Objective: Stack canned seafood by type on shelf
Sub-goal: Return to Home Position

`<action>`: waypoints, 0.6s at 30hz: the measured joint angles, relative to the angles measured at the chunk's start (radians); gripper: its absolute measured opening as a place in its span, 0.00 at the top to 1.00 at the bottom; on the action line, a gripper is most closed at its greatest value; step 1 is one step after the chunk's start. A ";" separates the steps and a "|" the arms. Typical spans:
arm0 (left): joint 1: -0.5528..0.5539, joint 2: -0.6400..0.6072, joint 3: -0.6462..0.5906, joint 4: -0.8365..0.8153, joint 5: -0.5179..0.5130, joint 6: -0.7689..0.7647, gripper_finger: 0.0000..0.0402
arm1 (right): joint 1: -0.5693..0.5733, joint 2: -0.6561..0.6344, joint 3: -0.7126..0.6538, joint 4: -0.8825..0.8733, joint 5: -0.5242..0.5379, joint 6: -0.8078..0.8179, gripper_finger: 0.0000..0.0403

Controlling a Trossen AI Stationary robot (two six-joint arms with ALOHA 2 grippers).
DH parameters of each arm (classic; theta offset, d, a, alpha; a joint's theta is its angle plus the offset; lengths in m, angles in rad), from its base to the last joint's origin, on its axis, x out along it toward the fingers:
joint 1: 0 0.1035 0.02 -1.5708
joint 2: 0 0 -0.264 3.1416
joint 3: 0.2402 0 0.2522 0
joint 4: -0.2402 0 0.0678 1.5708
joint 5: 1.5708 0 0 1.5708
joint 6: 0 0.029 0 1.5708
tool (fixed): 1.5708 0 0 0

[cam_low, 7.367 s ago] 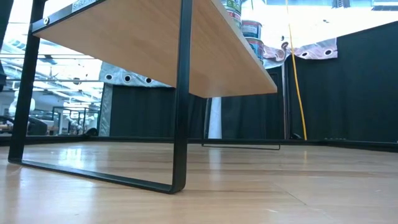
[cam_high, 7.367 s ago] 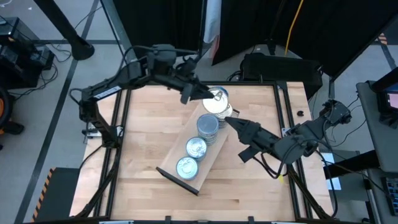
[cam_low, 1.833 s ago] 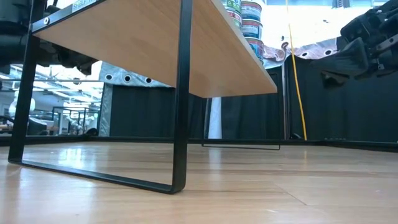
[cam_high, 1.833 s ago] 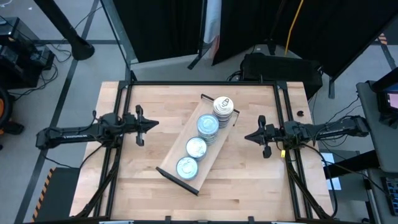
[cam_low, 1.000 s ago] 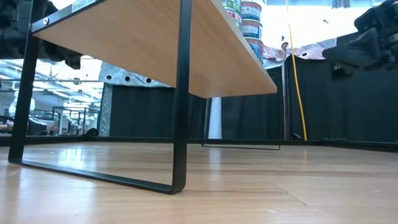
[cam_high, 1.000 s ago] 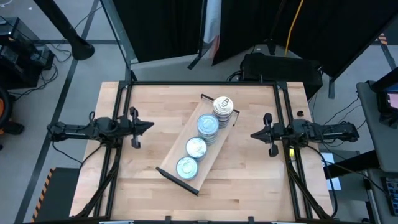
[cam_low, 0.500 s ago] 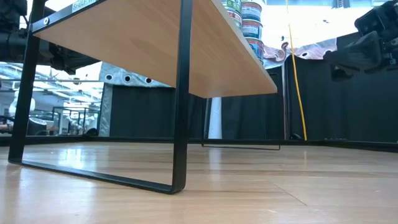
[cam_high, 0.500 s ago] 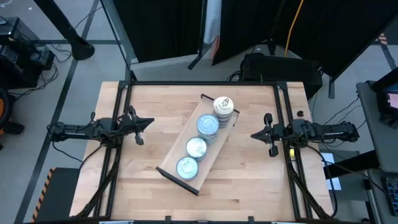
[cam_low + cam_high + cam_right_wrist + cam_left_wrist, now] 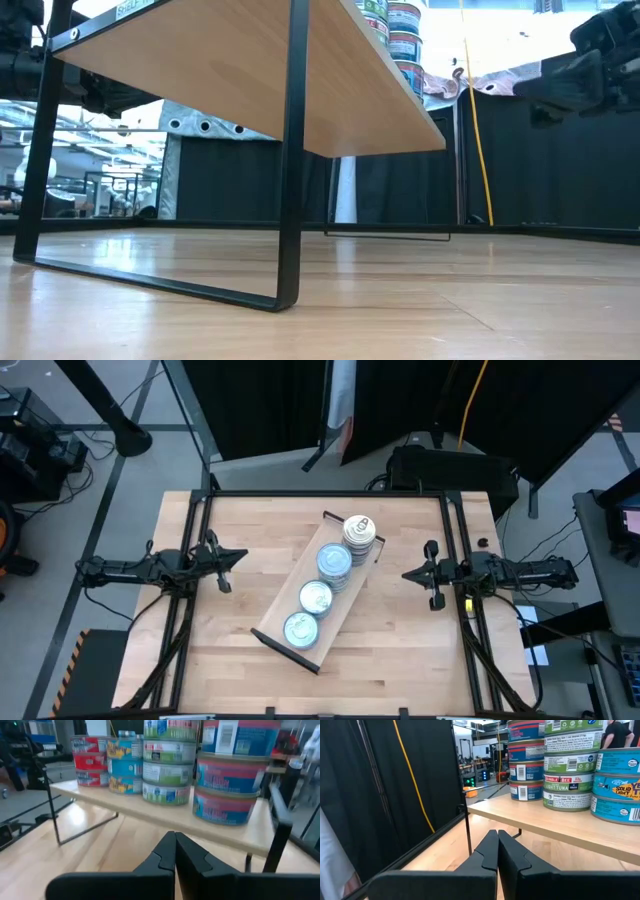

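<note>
Four stacks of tins (image 9: 333, 560) are lined along the shelf (image 9: 272, 626), mid-table. Left gripper (image 9: 238, 555) is held at the table's left edge, right gripper (image 9: 407, 574) at its right edge; both are pressed together.

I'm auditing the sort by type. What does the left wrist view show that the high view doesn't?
Left wrist only: side labels on the tins, a green-labelled stack between blue ones. High only: four stack tops in a row along the shelf, one pale pull-tab top, the right gripper near the table's right edge. Both: the left gripper, shut, and tins stacked on the shelf.
</note>
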 joint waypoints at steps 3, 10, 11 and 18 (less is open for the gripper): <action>0.000 0.000 0.000 0.000 0.000 0.000 1.00 | -0.026 0.000 -0.040 0.104 -0.052 -0.034 1.00; 0.000 0.000 0.000 0.001 0.001 -0.001 0.97 | -0.073 0.002 -0.040 0.112 -0.101 -0.023 1.00; 0.000 0.000 0.000 0.001 0.001 -0.001 0.97 | -0.076 0.002 -0.040 0.115 -0.099 -0.024 1.00; 0.000 0.000 0.000 0.001 0.003 -0.003 0.97 | -0.076 0.002 -0.039 0.106 -0.096 -0.024 1.00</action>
